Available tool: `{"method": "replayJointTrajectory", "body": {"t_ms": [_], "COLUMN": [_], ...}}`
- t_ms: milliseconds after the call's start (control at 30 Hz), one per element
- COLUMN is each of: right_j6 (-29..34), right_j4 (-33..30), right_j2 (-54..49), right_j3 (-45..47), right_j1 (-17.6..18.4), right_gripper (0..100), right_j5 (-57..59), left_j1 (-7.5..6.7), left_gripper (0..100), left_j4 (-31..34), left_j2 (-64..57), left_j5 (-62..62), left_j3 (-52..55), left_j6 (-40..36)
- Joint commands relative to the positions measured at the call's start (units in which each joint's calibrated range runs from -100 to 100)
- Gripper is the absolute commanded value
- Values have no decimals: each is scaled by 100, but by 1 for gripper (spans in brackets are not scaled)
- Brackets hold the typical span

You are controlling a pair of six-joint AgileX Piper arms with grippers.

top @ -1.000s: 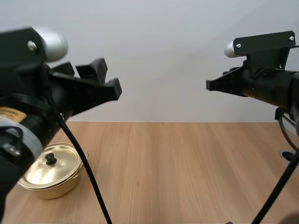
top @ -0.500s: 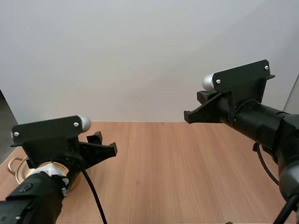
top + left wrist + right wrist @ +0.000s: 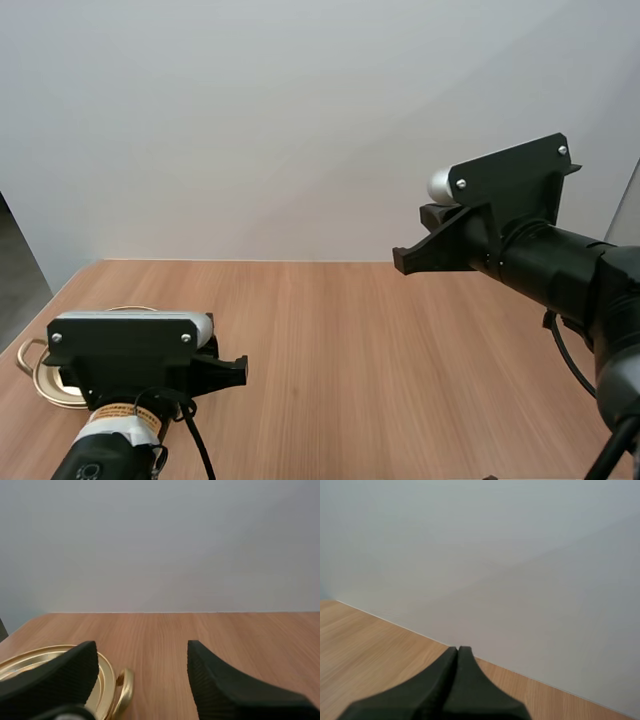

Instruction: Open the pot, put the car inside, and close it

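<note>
Hovering low, my left gripper (image 3: 232, 366) is standing released, fingers (image 3: 60, 672) apart, just beside the gold pot (image 3: 38, 368) at the table's (image 3: 360, 340) eight o'clock edge; my arm (image 3: 112, 442) is hiding most of the pot. My right gripper (image 3: 408, 259) is hanging clenched on nothing, raised toward three o'clock, with open wood lying between us

Pot (image 3: 38, 372) at the table (image 3: 350, 340)'s left edge, under the left arm (image 3: 125, 395); right arm (image 3: 545, 262) above the right side.
</note>
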Motion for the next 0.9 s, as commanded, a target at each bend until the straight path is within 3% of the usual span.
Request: {"method": "replayJointTrajectory", "body": {"t_ms": [0, 167, 533, 600, 667, 800, 867], "right_j6": [5, 5, -37, -37, -37, -37, -87], "right_j4": [-2, -14, -13, -13, -13, -13, -13], "right_j2": [-4, -4, -4, -4, -4, -4, -4], "right_j3": [-2, -2, -2, -2, -2, -2, -2], "right_j1": [-4, -4, -4, -4, -4, -4, -4], "right_gripper": [0, 0, 0, 0, 0, 0, 0], "right_j5": [-5, -5, -39, -75, -75, -75, -73], "left_j1": [41, 117, 110, 112, 112, 112, 112], "left_gripper": [86, 86, 86, 82, 64, 0, 0], "left_j4": [-6, -6, -6, -6, -6, -58, -58], "left_j2": [-25, -25, -25, -25, -25, -25, -25], "left_j5": [622, 397, 354, 519, 648, 579, 366], "left_j3": [0, 0, 0, 0, 0, 0, 0], "left_j6": [-195, -195, -195, -195, -205, -193, -150]}}
